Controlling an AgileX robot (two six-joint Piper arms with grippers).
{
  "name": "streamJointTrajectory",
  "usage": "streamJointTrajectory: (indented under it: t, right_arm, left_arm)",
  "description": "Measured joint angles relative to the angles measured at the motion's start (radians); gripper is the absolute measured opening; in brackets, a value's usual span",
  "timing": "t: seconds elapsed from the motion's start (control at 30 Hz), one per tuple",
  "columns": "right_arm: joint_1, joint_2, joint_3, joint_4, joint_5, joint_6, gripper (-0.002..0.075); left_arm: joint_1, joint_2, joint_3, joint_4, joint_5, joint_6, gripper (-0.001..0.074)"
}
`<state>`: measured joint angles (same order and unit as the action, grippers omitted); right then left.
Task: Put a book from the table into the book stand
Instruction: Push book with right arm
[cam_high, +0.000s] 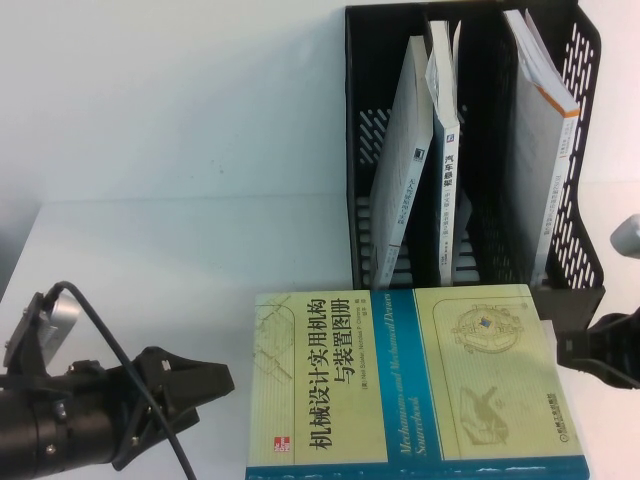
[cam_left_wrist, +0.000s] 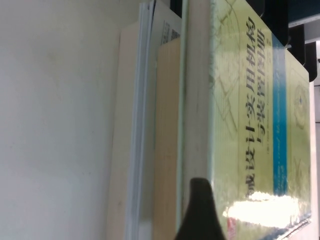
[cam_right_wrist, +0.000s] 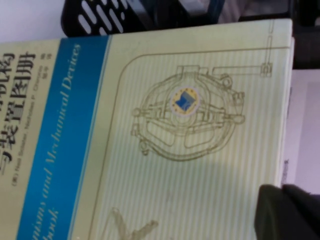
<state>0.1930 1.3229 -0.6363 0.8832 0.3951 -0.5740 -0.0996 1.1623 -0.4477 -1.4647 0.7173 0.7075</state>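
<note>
High view: the yellow-green book (cam_high: 415, 380) lies flat at the white bench's (cam_high: 150, 250) near edge, before the black book stand (cam_high: 585, 150). The left pincer (cam_high: 205, 385) gapes wide beside it, lined up for its side.

Left wrist view: a fingertip (cam_left_wrist: 200, 210) nears the page edge.

Right wrist view: the right pincer (cam_right_wrist: 287, 212) hovers at the far corner, its opening untellable.

One thick yellow-green book (cam_high: 415, 375) is lying flat; three thin books (cam_high: 445, 120) are standing in one black book stand (cam_high: 585, 180).

Your high view looks down over the table (cam_high: 150, 250) from the robot's side; both wrist views sit close against the book (cam_high: 410, 380), shared by all three.
</note>
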Motion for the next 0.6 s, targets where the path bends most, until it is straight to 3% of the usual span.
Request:
streamJointTrajectory:
  t: [0.23, 0.6]
  right_arm:
    - [0.000, 0.047, -0.002, -0.014, 0.019, 0.000, 0.0001]
    - [0.000, 0.081, -0.013, 0.043, 0.061, -0.031, 0.0001]
  left_arm:
    - [0.000, 0.004, 0.000, -0.073, 0.098, 0.012, 0.0478]
    - [0.000, 0.004, 0.000, -0.097, 0.069, 0.023, 0.0478]
